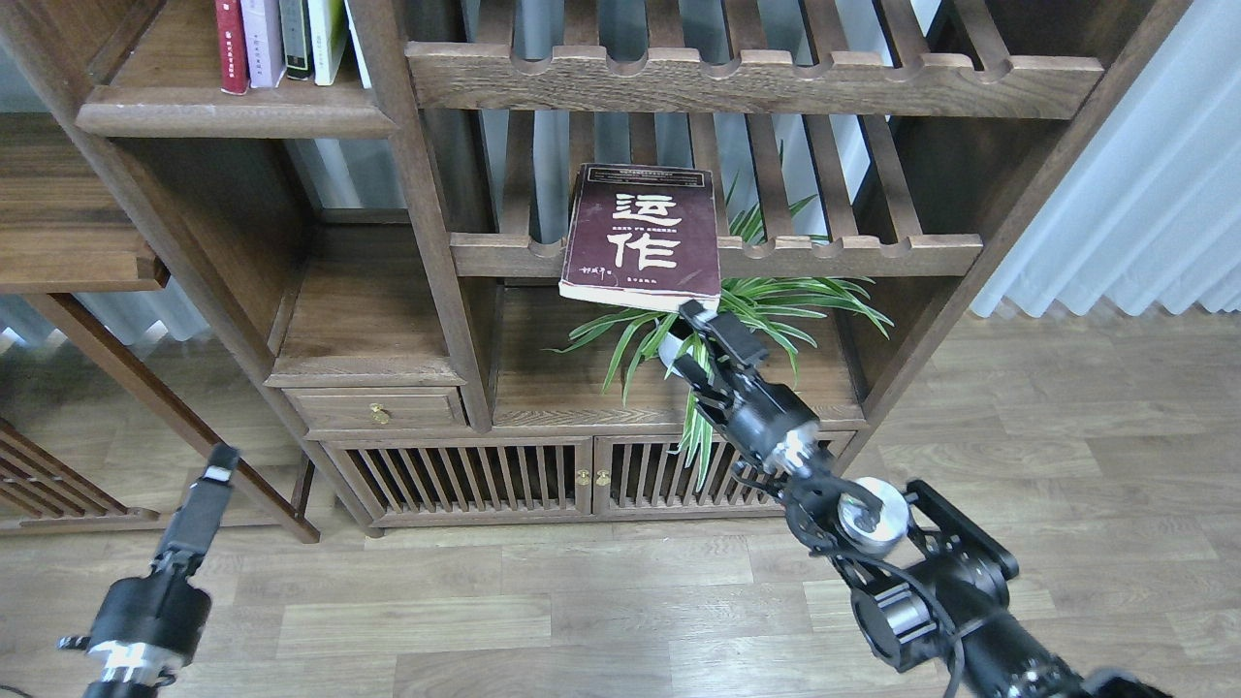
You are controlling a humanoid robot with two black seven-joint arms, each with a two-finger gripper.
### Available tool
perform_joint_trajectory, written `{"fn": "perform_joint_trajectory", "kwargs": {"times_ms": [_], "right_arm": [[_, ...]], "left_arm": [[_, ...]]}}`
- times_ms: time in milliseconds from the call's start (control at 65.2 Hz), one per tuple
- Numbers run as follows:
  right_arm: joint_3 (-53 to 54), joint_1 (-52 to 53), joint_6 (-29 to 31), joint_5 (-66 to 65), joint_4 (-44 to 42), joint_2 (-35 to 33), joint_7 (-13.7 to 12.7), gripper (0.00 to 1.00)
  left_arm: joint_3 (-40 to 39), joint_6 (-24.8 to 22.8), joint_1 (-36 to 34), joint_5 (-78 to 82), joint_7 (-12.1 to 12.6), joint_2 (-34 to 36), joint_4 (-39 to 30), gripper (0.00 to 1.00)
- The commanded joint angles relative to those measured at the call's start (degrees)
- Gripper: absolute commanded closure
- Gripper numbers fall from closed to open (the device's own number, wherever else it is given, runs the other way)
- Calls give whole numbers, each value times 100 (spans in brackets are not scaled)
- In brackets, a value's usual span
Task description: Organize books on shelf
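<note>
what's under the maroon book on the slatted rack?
The maroon book lies on the slatted rack, its front edge overhanging the notched rail. Below: green plant leaves on the lower wooden shelf, and the right tool open just beneath. The book hides the slats under it.

Six books: five upright, one maroon book flat.

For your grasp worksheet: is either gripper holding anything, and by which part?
Nothing is held. The right gripper, open, sits just below the maroon book; the left gripper is empty.
</note>
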Motion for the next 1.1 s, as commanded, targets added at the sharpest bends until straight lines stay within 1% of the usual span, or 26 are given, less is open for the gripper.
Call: {"fn": "perform_joint_trajectory", "kwargs": {"times_ms": [0, 92, 199, 307, 460, 598, 659, 675, 782, 813, 843, 859, 889, 905, 935, 1027, 1089], "right_arm": [[-117, 418, -394, 421, -215, -1, 82, 2], [-135, 620, -544, 677, -215, -1, 82, 2], [-214, 665, -596, 721, -224, -1, 91, 4], [-249, 691, -772, 905, -268, -1, 91, 5], [-399, 858, -895, 1248, -276, -1, 82, 10], [-575, 937, -904, 1407, -356, -1, 73, 23], [-575, 981, -904, 1477, -373, -1, 73, 31], [-575, 990, -904, 1512, -391, -1, 73, 35], [-575, 1025, -904, 1556, -435, -1, 73, 45], [-566, 1025, -904, 1556, -470, -1, 73, 54], [-566, 1025, -895, 1565, -470, -1, 82, 60], [-557, 1025, -878, 1573, -487, -1, 91, 66], [-557, 1025, -869, 1574, -496, -1, 91, 70], [-557, 1025, -860, 1582, -505, -1, 91, 74], [-557, 1025, -860, 1582, -505, -1, 74, 77], [-575, 1025, -851, 1565, -505, -1, 47, 78], [-583, 1017, -825, 1556, -505, -1, 38, 83]], "left_arm": [[-149, 0, 102, -5, 3, 21, 88, 1], [-149, 0, 102, -5, 20, 13, 185, 1], [-140, 0, 67, -5, 29, -5, 185, 1], [-140, 0, 32, -5, 38, 4, 185, 1], [-149, 0, 23, -5, 38, 21, 185, 1], [-202, 0, 23, -5, 38, 48, 176, 1], [-272, 0, 31, -5, 38, 48, 176, 1], [-298, 0, 32, -5, 38, 48, 176, 1], [-421, 0, 32, -5, 38, 74, 176, 1], [-439, 0, 32, -5, 38, 100, 176, 1], [-457, 0, 32, -5, 38, 109, 176, 1], [-457, 0, 32, -5, 38, 118, 176, 1], [-457, 0, 32, -5, 38, 118, 176, 1], [-457, 0, 32, -5, 38, 127, 176, 1], [-465, 0, 32, -5, 38, 127, 176, 1], [-474, 0, 32, -5, 29, 136, 176, 1], [-500, 0, 40, -5, 29, 136, 176, 1]]}}
